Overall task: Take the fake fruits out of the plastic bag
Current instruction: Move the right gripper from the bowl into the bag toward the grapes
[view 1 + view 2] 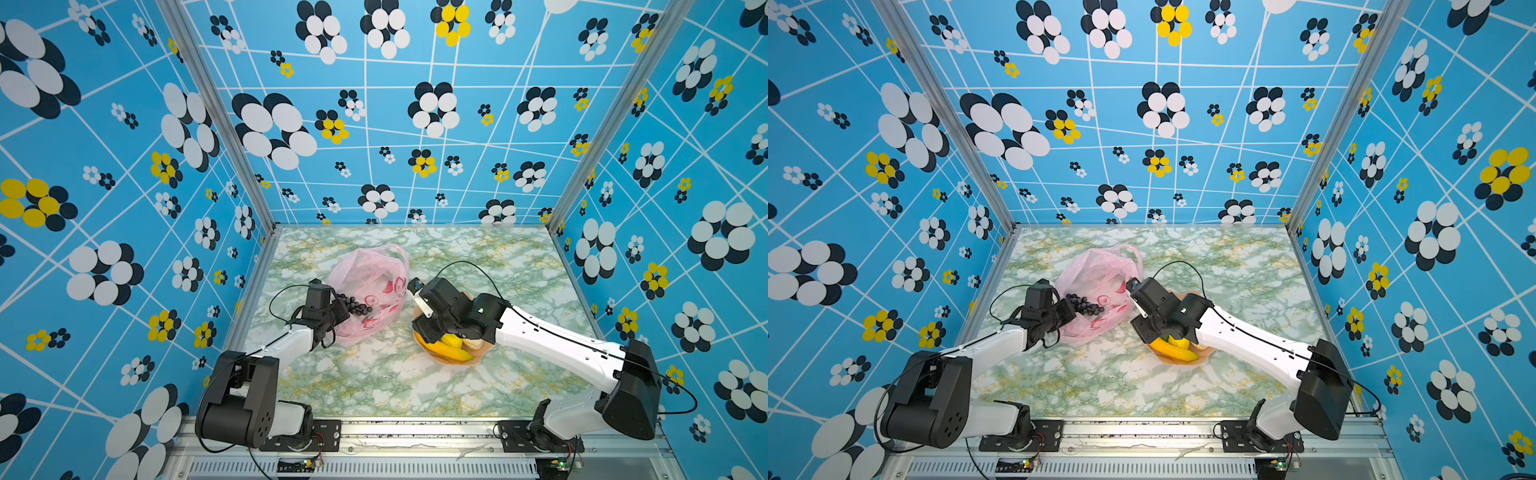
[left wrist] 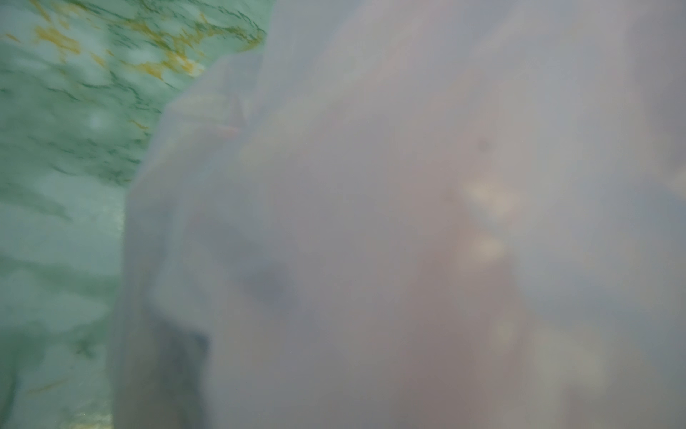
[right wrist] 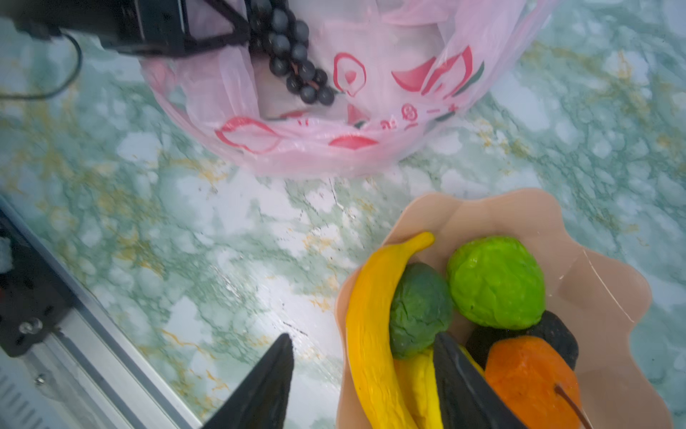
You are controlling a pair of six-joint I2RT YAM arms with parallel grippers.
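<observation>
Right wrist: grape bunch point(image 3: 293, 61) against left end effector point(image 3: 245, 33).

We see the plastic bag point(image 1: 370, 266), thin, translucent pink with red prints, lying crumpled left of the table's middle. The black grape bunch point(image 1: 354, 305) sits over its near left part. Right of the bag and nearer, the dish point(image 3: 601, 297) holds the banana point(image 3: 371, 315), a dark green fruit point(image 3: 419, 308), a bright green fruit point(image 3: 497, 282), an orange fruit point(image 3: 527, 379), a black fruit point(image 3: 557, 334), a second yellow fruit point(image 3: 419, 386) and a beige fruit point(image 1: 474, 344).
</observation>
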